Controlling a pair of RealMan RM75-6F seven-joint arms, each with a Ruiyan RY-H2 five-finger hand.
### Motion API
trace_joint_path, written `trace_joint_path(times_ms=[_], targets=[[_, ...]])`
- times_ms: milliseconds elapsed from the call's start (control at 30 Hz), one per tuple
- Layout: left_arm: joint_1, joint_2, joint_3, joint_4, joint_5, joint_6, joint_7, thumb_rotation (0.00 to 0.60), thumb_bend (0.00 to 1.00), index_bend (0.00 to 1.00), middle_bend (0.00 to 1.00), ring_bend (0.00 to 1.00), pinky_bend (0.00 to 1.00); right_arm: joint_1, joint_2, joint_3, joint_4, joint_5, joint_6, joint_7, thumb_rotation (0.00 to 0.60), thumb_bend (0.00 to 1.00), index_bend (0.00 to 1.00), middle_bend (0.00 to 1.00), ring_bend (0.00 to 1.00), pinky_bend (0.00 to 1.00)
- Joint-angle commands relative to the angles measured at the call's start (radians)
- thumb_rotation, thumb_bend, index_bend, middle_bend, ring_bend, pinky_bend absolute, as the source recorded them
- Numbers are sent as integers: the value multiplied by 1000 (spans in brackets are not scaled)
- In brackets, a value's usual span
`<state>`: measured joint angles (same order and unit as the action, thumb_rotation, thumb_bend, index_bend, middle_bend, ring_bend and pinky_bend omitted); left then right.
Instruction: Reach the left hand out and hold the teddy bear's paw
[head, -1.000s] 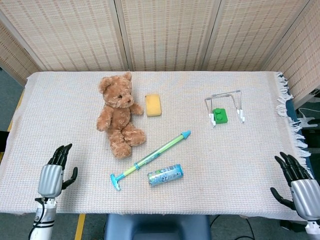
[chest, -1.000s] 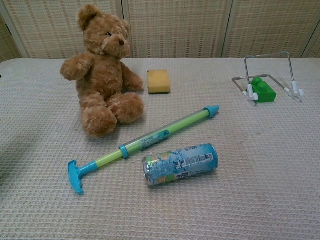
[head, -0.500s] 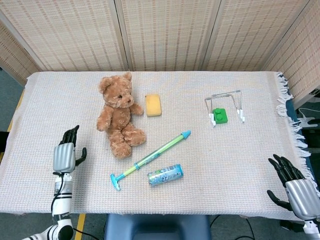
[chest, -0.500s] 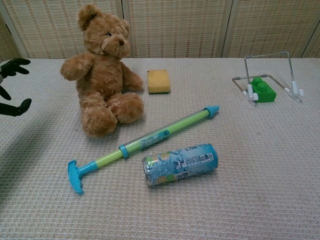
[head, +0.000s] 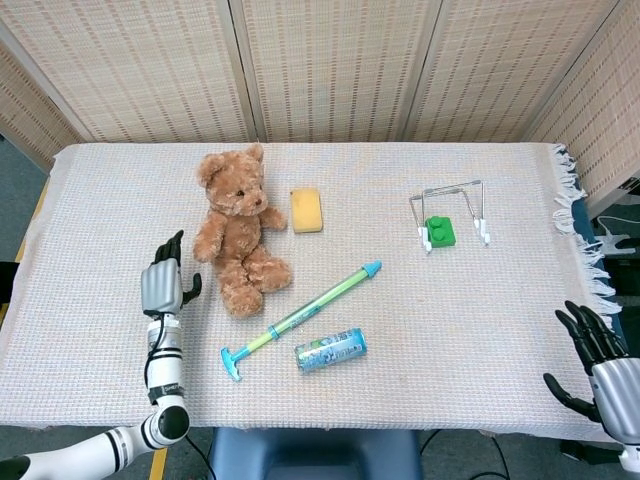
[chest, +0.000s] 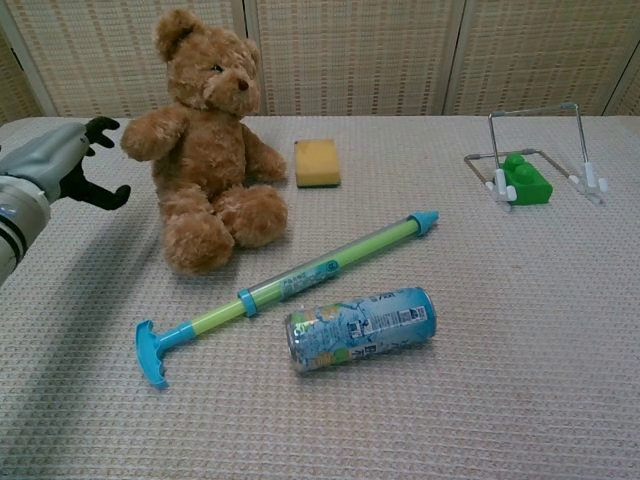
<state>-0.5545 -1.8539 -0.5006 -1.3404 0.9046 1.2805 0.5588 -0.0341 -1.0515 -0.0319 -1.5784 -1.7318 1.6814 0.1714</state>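
Note:
A brown teddy bear (head: 236, 230) (chest: 208, 145) sits upright on the cloth-covered table, left of centre. Its near paw (head: 205, 246) (chest: 150, 133) sticks out toward my left hand. My left hand (head: 163, 285) (chest: 58, 163) hovers just left of that paw, fingers spread and empty, a small gap between them. At the table's front right corner my right hand (head: 602, 368) hangs open, holding nothing; the chest view does not show it.
A yellow sponge (head: 306, 210) lies right of the bear. A green-and-blue water squirter (head: 300, 318) and a drink can (head: 330, 350) lie in front. A wire stand with a green block (head: 439, 231) sits at the right. Woven screens stand behind the table.
My left hand has moved forward and to the right, from the table's front left toward the bear's paw. The right hand has shifted slightly near the front right corner.

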Motion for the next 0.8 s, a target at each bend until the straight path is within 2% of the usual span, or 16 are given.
trace_joint_path(times_ms=[33, 400, 600, 800], targets=[[-28, -25, -32, 8, -48, 16, 16, 600, 422, 0, 100, 131, 360, 0, 1, 0, 3, 1, -4, 4, 600, 158, 0, 0, 0, 206], [-52, 25, -123, -169, -210, -2, -19, 600, 423, 0, 107, 137, 360, 4, 17, -10, -9, 0, -20, 16, 600, 158, 0, 0, 0, 206], [-65, 47, -144, -236, -255, -11, -72, 600, 424, 0, 108, 139, 359, 5, 22, -16, -10, -5, -26, 21, 600, 158, 0, 0, 0, 206], [-94, 40, -135, -227, -267, 1, -101, 600, 423, 0, 114, 142, 360, 5, 27, -16, -12, -3, -26, 29, 600, 158, 0, 0, 0, 206]])
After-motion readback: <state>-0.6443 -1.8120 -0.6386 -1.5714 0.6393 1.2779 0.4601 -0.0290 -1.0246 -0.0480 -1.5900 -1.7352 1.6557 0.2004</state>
